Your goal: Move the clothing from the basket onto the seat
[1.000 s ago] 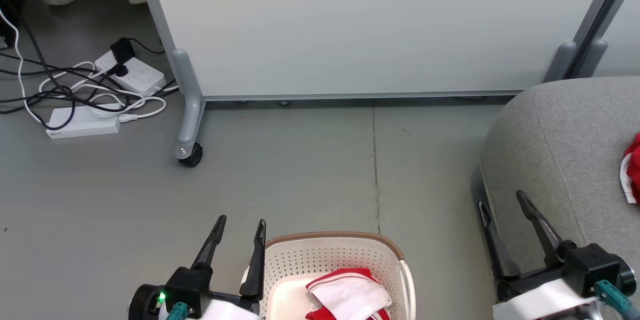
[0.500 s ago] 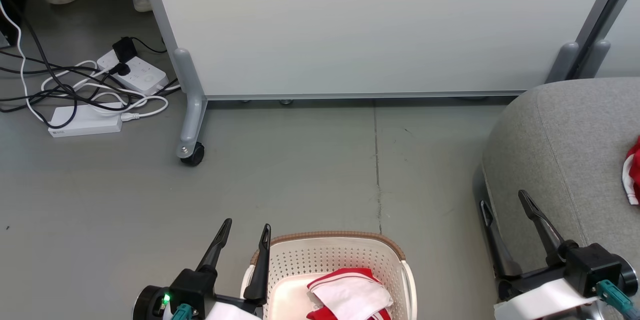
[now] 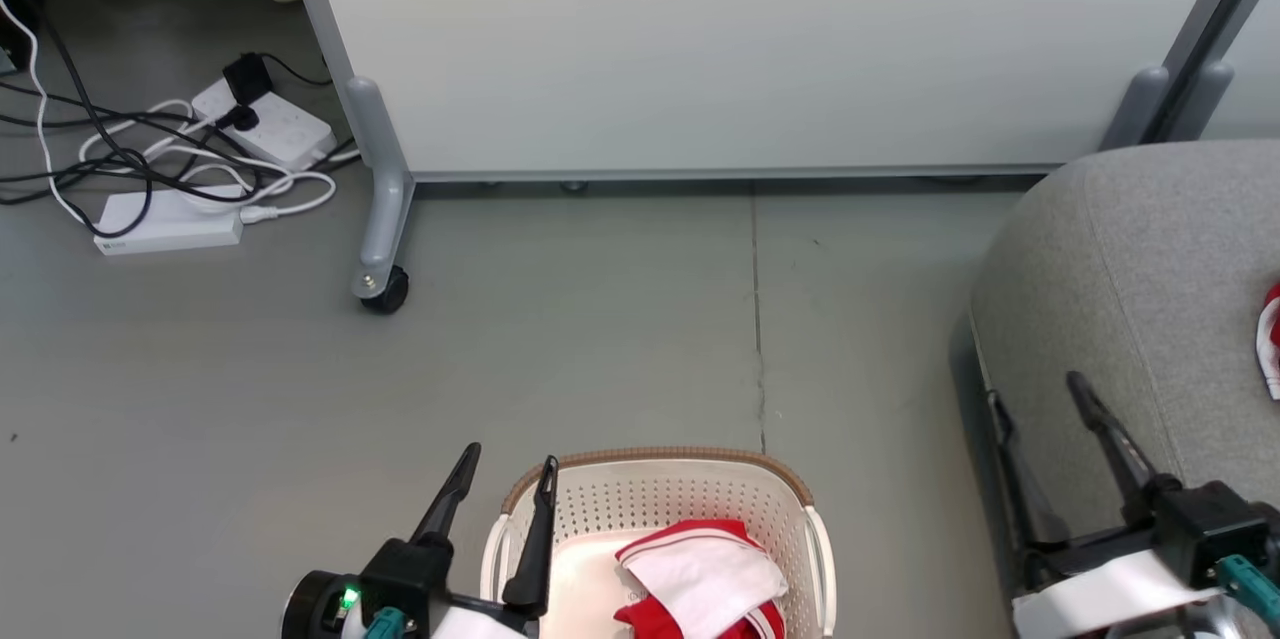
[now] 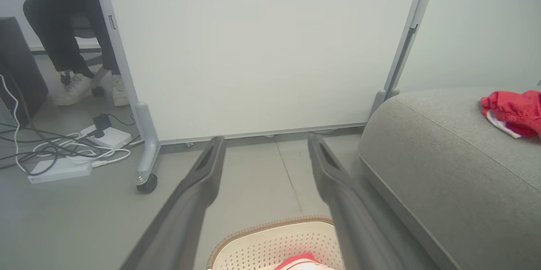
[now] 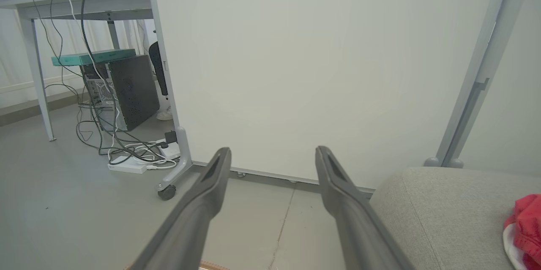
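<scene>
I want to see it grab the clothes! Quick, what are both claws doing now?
Left claw: open, holding nothing.
Right claw: open, holding nothing.

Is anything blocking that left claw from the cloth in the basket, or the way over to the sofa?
Nothing visible. The red-and-white garment lies uncovered in the open-topped basket, beside the open left gripper. Between basket and seat is bare floor; only the open right gripper hangs at the seat's edge.
</scene>
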Available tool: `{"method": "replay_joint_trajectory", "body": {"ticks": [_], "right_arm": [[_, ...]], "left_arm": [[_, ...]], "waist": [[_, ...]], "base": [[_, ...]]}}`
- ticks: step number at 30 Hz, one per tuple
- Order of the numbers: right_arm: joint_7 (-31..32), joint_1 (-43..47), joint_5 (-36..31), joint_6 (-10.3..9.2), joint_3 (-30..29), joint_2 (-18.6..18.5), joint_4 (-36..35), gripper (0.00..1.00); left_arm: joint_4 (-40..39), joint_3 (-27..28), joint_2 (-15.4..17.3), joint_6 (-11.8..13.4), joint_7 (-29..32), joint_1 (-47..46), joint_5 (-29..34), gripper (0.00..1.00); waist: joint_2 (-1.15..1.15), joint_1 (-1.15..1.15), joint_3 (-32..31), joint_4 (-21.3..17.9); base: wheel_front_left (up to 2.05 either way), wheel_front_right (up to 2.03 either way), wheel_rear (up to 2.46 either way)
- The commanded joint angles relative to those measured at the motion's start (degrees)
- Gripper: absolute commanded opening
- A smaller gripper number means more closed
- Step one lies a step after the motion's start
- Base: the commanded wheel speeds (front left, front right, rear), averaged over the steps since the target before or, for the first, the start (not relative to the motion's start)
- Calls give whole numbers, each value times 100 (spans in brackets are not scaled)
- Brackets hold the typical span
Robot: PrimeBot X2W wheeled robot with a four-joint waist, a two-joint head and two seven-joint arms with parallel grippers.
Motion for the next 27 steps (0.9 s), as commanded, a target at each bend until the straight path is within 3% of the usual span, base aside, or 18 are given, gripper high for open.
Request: {"method": "replay_joint_trajectory", "body": {"ticks": [1,7,17,27], "right_arm": [[-8,-58,-58,1,-93,-41,53,100],[-8,-209,-259,1,-471,19,-5,100],[-9,-546,-277,1,-782,-94,-396,100],[-8,-1029,-336,1,-481,-125,-661,100]], "left_arm": [[78,-39,18,-49,-4,-142,76,100],[445,-311,18,-208,-5,-505,244,100],[1346,-922,19,-584,-5,-1728,536,100],[3195,-1573,135,-863,-4,-3185,1232,100]], "waist": [[0,0,113,-33],[0,0,683,-170],[0,0,2335,-484],[0,0,3910,-1055]], "base": [[0,0,0],[0,0,0],[0,0,0],[0,0,0]]}}
